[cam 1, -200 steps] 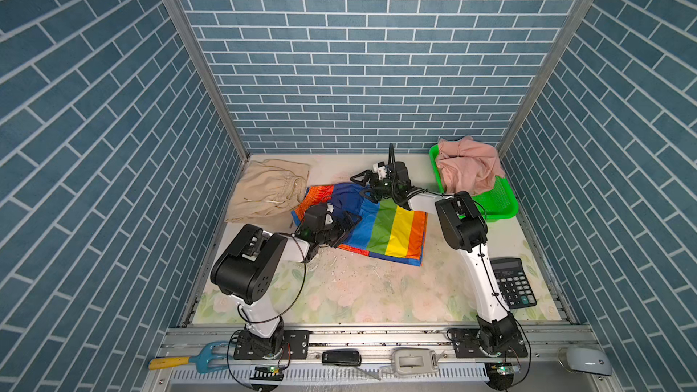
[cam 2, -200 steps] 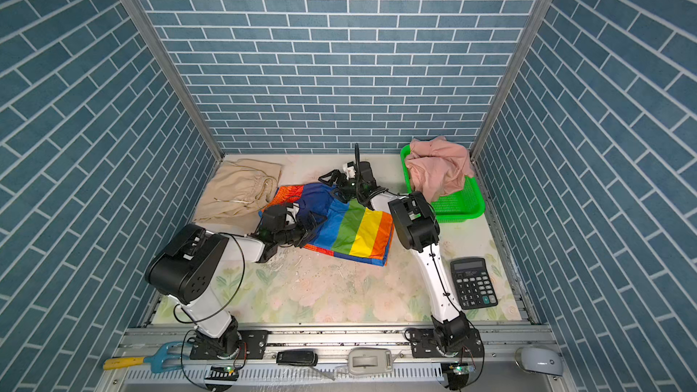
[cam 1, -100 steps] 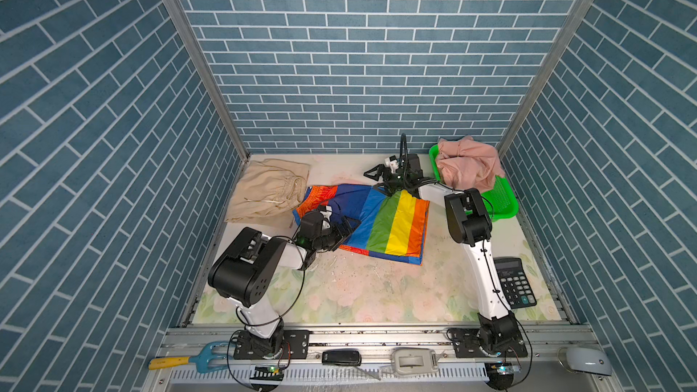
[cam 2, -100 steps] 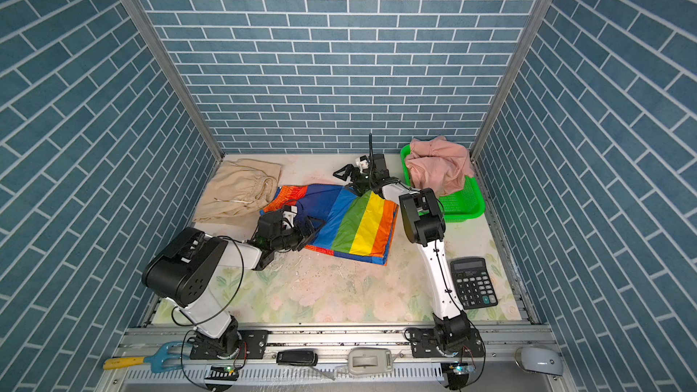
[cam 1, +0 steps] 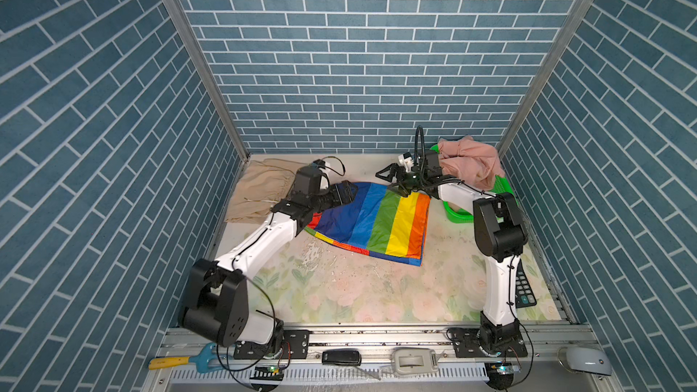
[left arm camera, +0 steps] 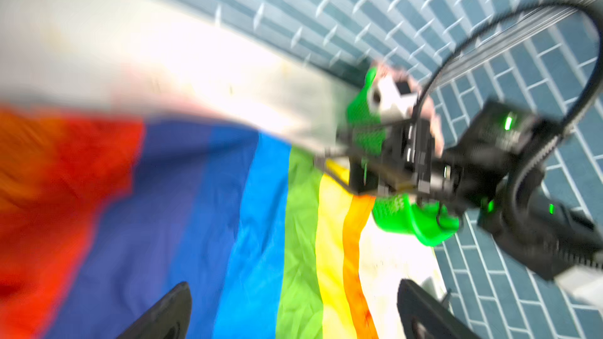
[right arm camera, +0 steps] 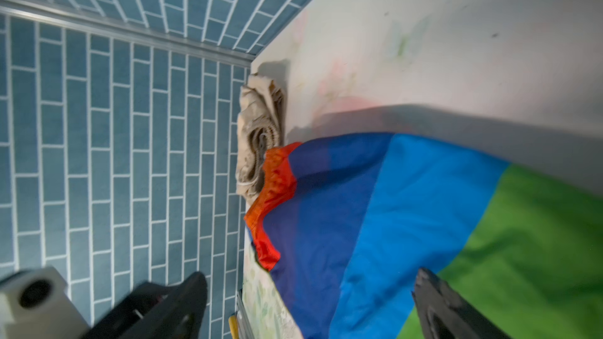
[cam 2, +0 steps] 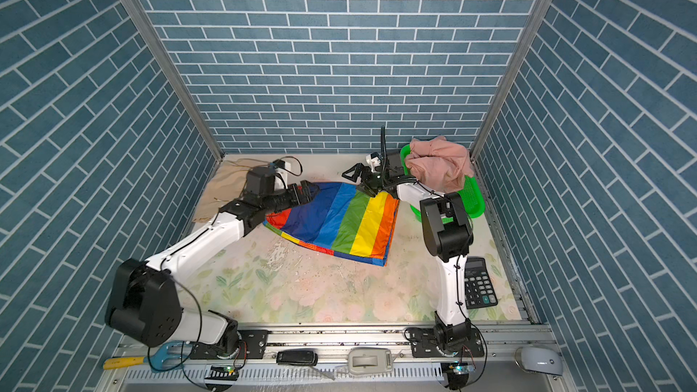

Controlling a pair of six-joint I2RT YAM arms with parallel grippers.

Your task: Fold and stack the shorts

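Note:
The rainbow-striped shorts (cam 1: pixel 373 220) (cam 2: pixel 339 220) lie spread flat mid-table. My left gripper (cam 1: pixel 345 192) (cam 2: pixel 304 191) hovers at their far left edge, open, its fingers wide apart over the stripes (left arm camera: pixel 228 223) in the blurred left wrist view. Above their far right corner my right gripper (cam 1: pixel 392 182) (cam 2: pixel 358 182) is open and holds nothing, with blue and green fabric (right arm camera: pixel 391 223) below it. The beige shorts (cam 1: pixel 260 190) (right arm camera: pixel 261 125) lie folded at the back left. The pink shorts (cam 1: pixel 471 160) (cam 2: pixel 441 164) are heaped in the green basket (cam 1: pixel 456 213).
The green basket (cam 2: pixel 471 197) stands at the back right against the wall. A calculator (cam 1: pixel 524 288) (cam 2: pixel 479 282) lies at the right edge beside the right arm. Blue brick walls close three sides. Small tools (cam 1: pixel 177 362) sit on the front rail.
The left gripper has lifted off the shorts' left part and moved toward the back. The shorts' far right corner now lies spread out flat, and the right arm has shifted right.

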